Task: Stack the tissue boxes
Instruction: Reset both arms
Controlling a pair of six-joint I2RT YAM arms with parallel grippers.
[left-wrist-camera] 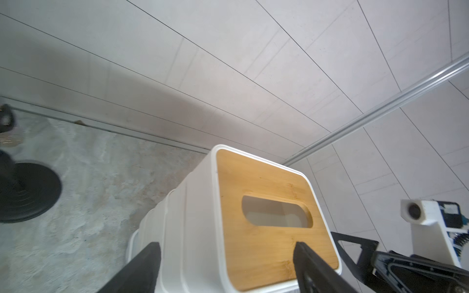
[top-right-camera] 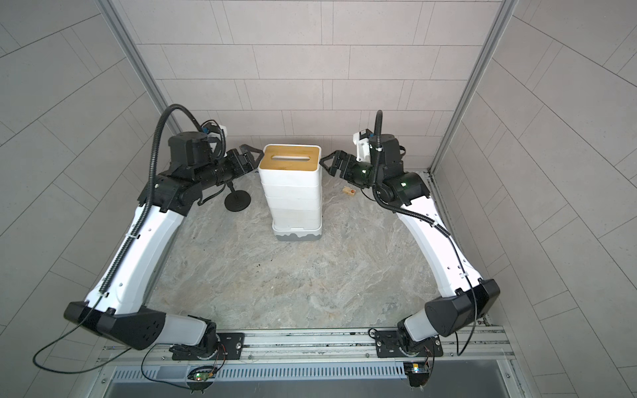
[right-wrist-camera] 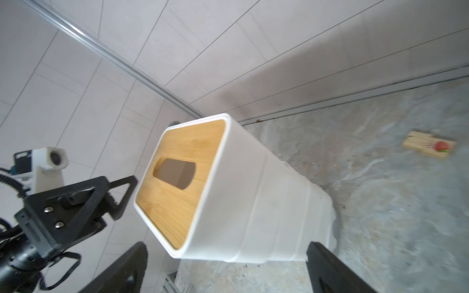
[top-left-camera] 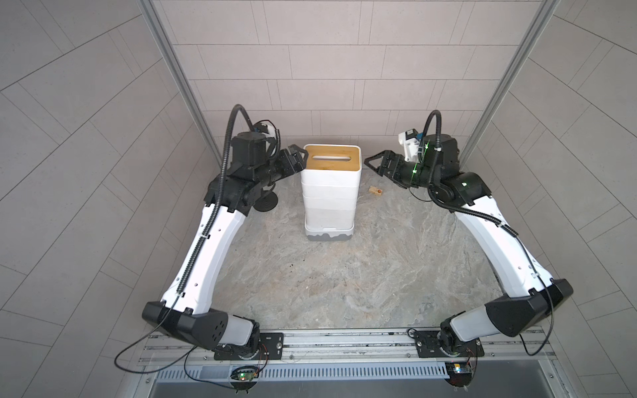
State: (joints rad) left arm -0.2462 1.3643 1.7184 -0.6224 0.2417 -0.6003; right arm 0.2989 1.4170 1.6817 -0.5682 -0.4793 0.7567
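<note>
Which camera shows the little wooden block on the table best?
The right wrist view: the wooden block is large there, its red spot clear. In both top views the block is tiny. The left wrist view misses it.

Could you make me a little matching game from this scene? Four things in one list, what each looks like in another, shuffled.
Things:
1 top tissue box
2 bottom tissue box
3 small wooden block
4 round-footed stand

Looks:
A all black
B grey wavy base
C bamboo lid
D red spot

Pairs: 1-C, 2-B, 3-D, 4-A
</note>
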